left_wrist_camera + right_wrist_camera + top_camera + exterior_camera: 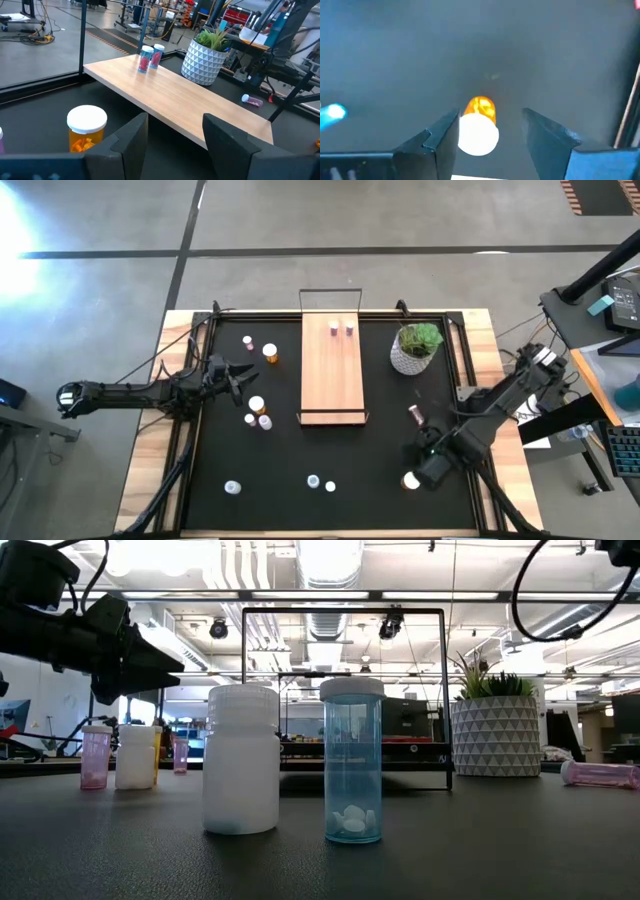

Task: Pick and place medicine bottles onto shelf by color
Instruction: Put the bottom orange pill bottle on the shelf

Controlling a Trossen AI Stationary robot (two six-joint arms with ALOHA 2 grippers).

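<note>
The light-wood shelf (333, 370) lies mid-table with two blue bottles (341, 330) standing at its far end. My right gripper (490, 117) hangs open above an orange bottle with a white cap (479, 125) near the table's right front (410, 479); its fingers stand on either side of the bottle without touching it. My left gripper (172, 145) waits open at the left (240, 375), pointing toward the shelf, with an orange bottle (86, 129) beside it. More bottles stand on the black mat: one orange (270, 353), several at the left (256, 410), and pale ones near the front (313, 480).
A white-potted green plant (417, 347) stands right of the shelf. A pink bottle (414, 414) lies on its side between plant and right gripper. In the low view a white bottle (241, 760) and a blue bottle (352, 762) stand close to the near edge.
</note>
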